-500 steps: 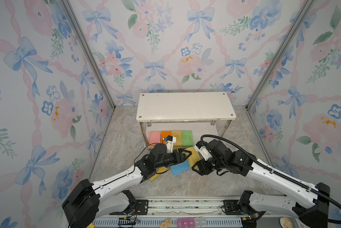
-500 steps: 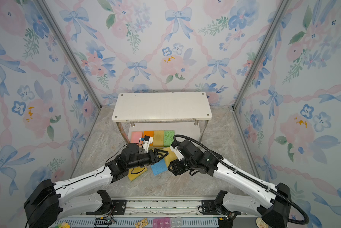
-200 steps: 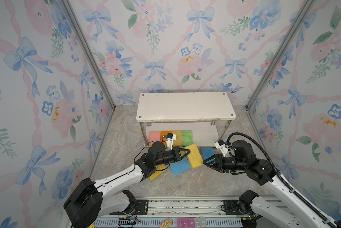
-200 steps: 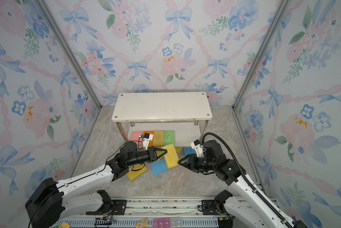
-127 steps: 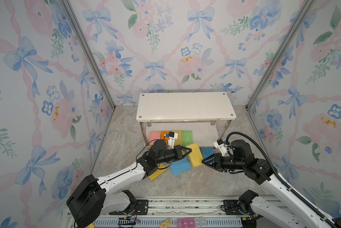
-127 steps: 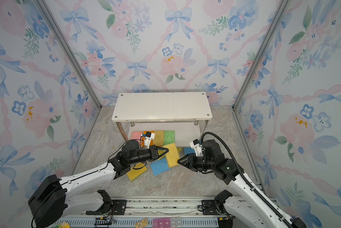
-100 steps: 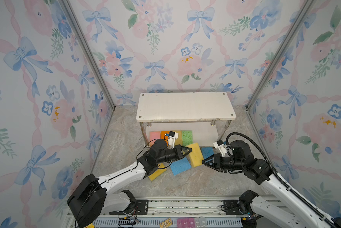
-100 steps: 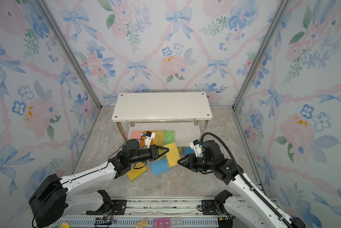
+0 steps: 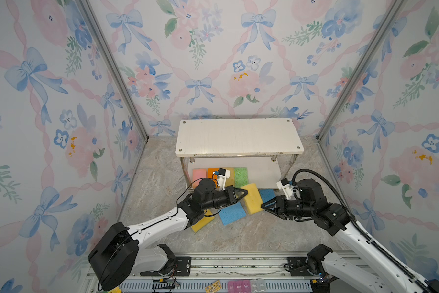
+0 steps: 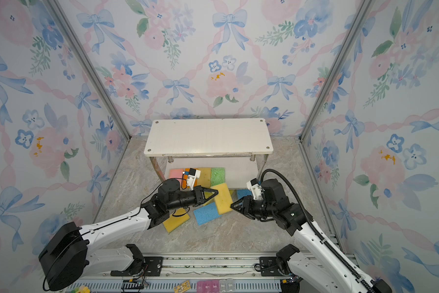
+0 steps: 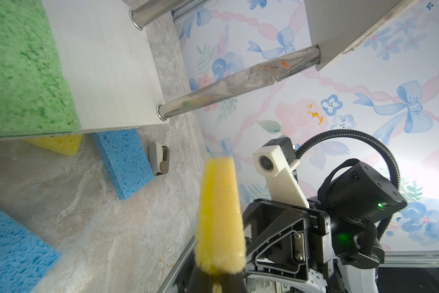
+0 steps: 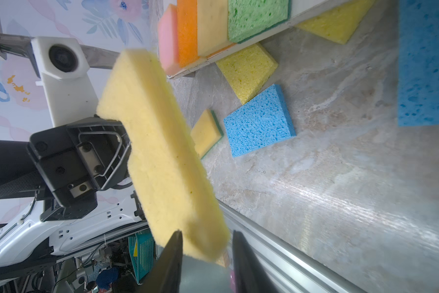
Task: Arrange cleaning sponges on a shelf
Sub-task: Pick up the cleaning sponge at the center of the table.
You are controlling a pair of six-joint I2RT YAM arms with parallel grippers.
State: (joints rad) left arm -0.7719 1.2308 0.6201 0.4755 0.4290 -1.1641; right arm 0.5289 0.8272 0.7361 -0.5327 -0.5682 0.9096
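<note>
Right wrist view: the bright yellow sponge (image 12: 162, 142), clenched by the left claw (image 12: 128, 152), points its long axis into the right claw (image 12: 206, 237), whose parted jaws straddle its end.

Lab robot cell: floral wallpaper panels (image 9: 213, 63) on aluminium posts (image 9: 113, 68) (mock-home look), slotted mounting rail (image 9: 238, 263) in front.
</note>
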